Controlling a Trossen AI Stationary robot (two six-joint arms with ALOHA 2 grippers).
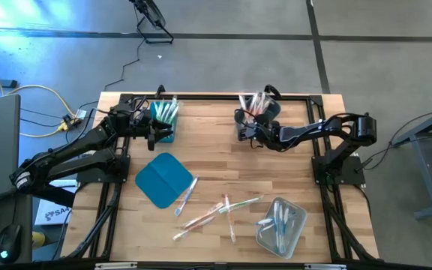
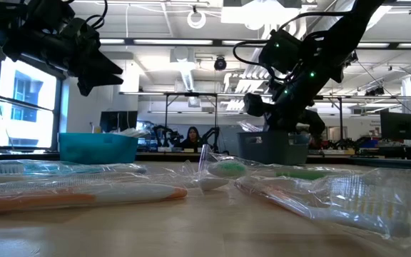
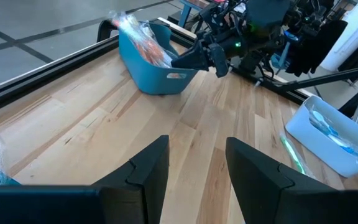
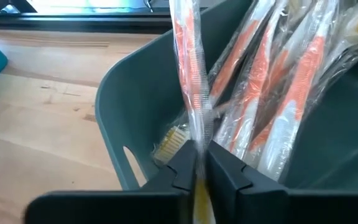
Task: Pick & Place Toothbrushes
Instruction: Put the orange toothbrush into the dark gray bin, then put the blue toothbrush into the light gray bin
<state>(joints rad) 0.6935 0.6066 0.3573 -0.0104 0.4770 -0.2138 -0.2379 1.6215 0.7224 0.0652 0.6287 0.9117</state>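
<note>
Surface (image 1: 223,169): wooden top carrying three bins, a flat teal lid (image 1: 163,179) and loose wrapped toothbrushes.
Grey bin (image 1: 252,121): at the far edge by the right arm; wrapped orange-and-white toothbrushes (image 4: 278,87) stand in it on end, leaning against one another.
Teal bin (image 1: 163,116): at the far edge by the left arm, holding green-tinted brushes.
Clear bin (image 1: 282,225): near the front edge on the right side, with a few blue brushes inside.
Left gripper (image 3: 194,165): waits beside the teal bin, jaws part open with nothing between them.
Right gripper (image 4: 197,171): over the grey bin's rim, jaws nearly together, pinching one wrapped toothbrush.
Held toothbrush (image 4: 188,68): long axis stands upright in the jaws, inside the bin; its orange section is at the far end, and which end bears the bristles cannot be told.
Loose toothbrushes (image 1: 216,212): scattered in front of the lid, long axes mostly slanting across the surface, some crossing.
Risk, snag: the crinkled wrapper touches its neighbours, so pulling back could drag one out with it.
Risk, tip: the brush stands upright inside the bin; released there, it may topple among the others.
Risk, slip: slick film in a narrow pinch may slide.
</note>
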